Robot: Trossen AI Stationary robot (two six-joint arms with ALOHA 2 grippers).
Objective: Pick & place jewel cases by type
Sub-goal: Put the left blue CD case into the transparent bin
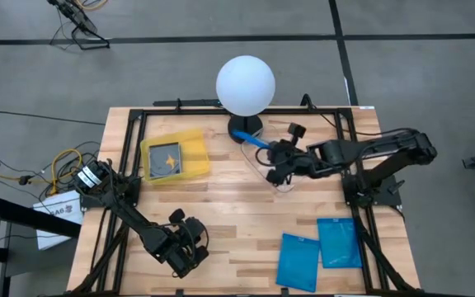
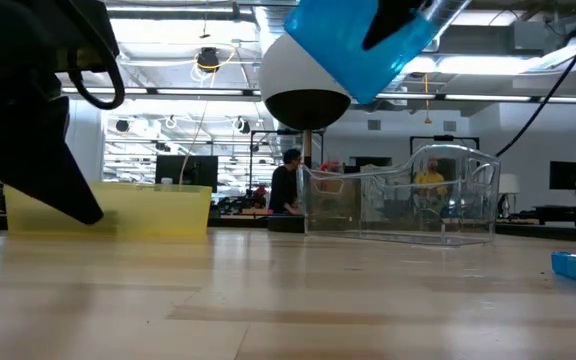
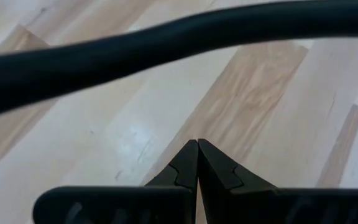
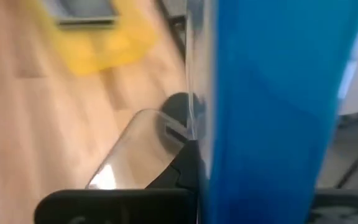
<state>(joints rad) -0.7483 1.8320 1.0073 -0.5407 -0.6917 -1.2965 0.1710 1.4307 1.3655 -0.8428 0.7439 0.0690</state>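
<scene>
Gripping a blue jewel case (image 1: 256, 140) above the clear tray (image 1: 277, 177) at frame centre, the right claw (image 1: 270, 153); the left claw (image 1: 190, 247) rests closed, lower left.

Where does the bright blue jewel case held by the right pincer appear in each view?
High view: bright blue jewel case near centre, over the clear plastic tray.
Low view: top centre, held high.
Left wrist view: not in it.
Right wrist view: fills the right half.
Shared landmark: yellow shallow tray.

Grey floor (image 1: 180, 33), seemingly open workshop.
</scene>
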